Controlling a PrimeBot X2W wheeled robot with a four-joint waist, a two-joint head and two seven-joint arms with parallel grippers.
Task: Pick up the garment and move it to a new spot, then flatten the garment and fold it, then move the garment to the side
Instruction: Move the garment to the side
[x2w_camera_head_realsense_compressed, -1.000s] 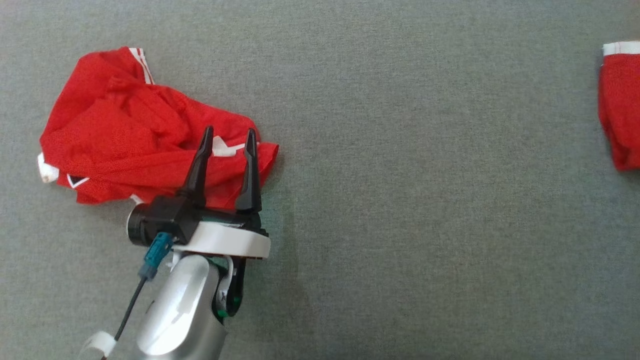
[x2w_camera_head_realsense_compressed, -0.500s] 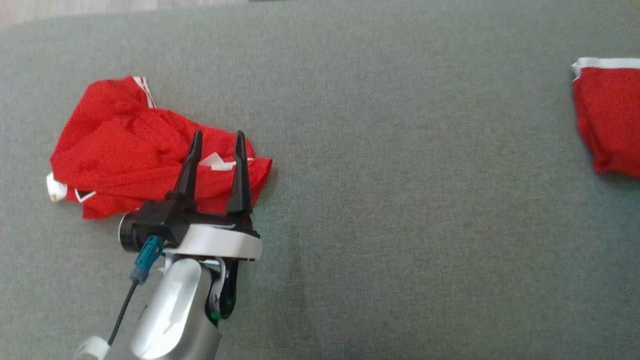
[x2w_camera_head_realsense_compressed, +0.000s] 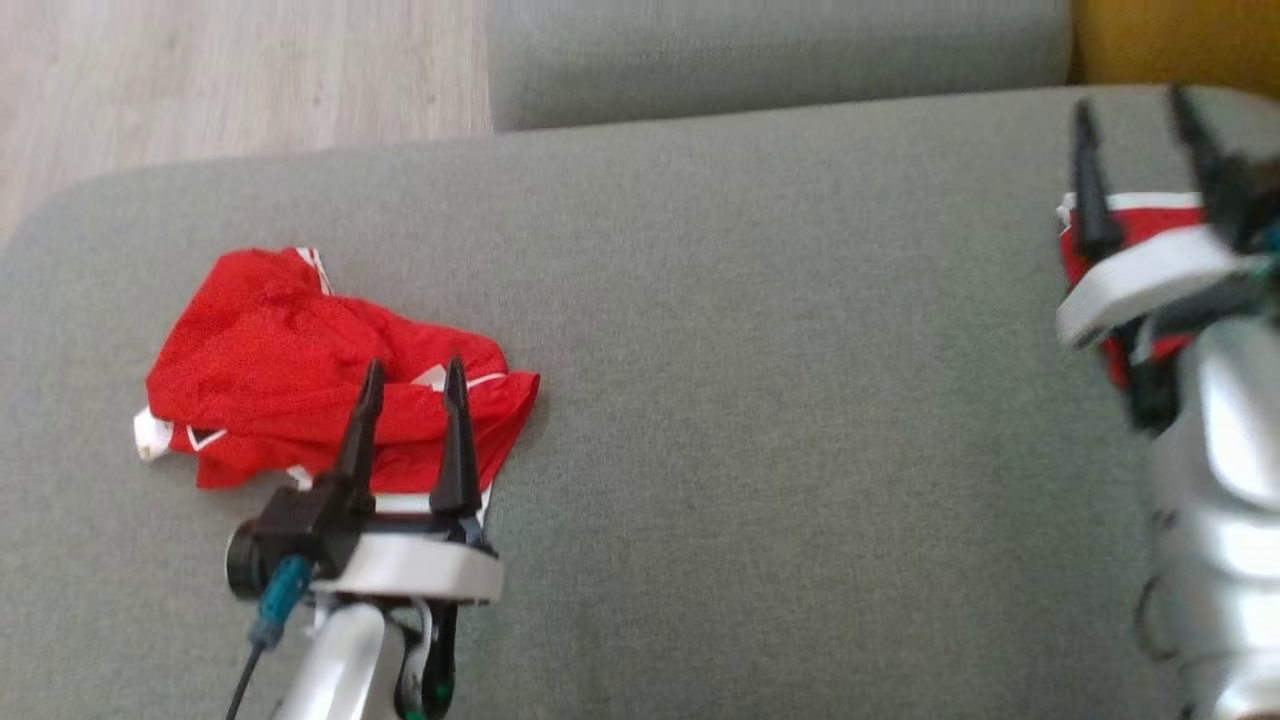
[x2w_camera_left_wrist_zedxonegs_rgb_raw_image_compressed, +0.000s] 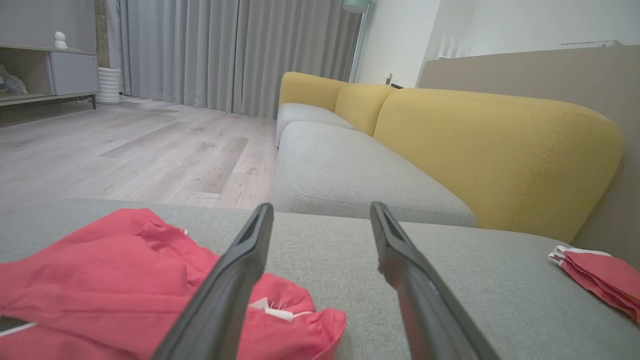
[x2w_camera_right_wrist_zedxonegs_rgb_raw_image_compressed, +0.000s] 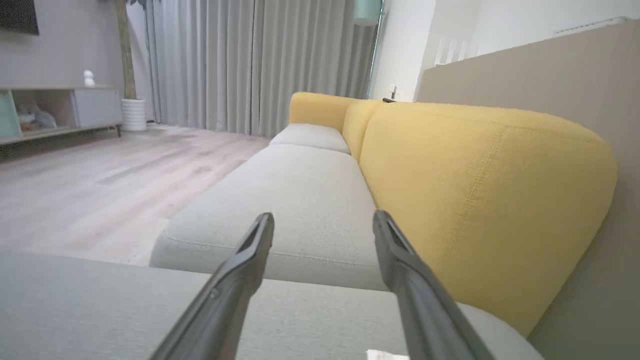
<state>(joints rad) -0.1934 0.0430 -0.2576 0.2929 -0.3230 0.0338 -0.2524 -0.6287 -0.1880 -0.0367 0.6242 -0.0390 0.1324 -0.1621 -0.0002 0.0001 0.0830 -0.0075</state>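
A crumpled red garment (x2w_camera_head_realsense_compressed: 290, 390) with white trim lies on the left part of the grey cushion (x2w_camera_head_realsense_compressed: 760, 420). My left gripper (x2w_camera_head_realsense_compressed: 413, 365) stands open over its near right edge, fingers apart and nothing between them. The left wrist view has the same cloth (x2w_camera_left_wrist_zedxonegs_rgb_raw_image_compressed: 100, 270) low and to the left of that gripper (x2w_camera_left_wrist_zedxonegs_rgb_raw_image_compressed: 321, 207). A second red garment (x2w_camera_head_realsense_compressed: 1150, 215), folded, lies at the cushion's right end. My right gripper (x2w_camera_head_realsense_compressed: 1128, 100) hovers open above it, blurred. In its own view the right gripper (x2w_camera_right_wrist_zedxonegs_rgb_raw_image_compressed: 324, 216) holds nothing.
Pale wood floor (x2w_camera_head_realsense_compressed: 230, 70) lies beyond the cushion's rounded far-left corner. Another grey seat cushion (x2w_camera_head_realsense_compressed: 780, 50) adjoins at the back, and a yellow backrest (x2w_camera_head_realsense_compressed: 1170, 40) runs along the right. The folded piece (x2w_camera_left_wrist_zedxonegs_rgb_raw_image_compressed: 600, 275) lies near that backrest (x2w_camera_left_wrist_zedxonegs_rgb_raw_image_compressed: 500, 150).
The head camera has tilted up, so the floor and far cushion came into view. My right gripper has come into view, open over the folded piece. The left gripper stays open by the crumpled garment.
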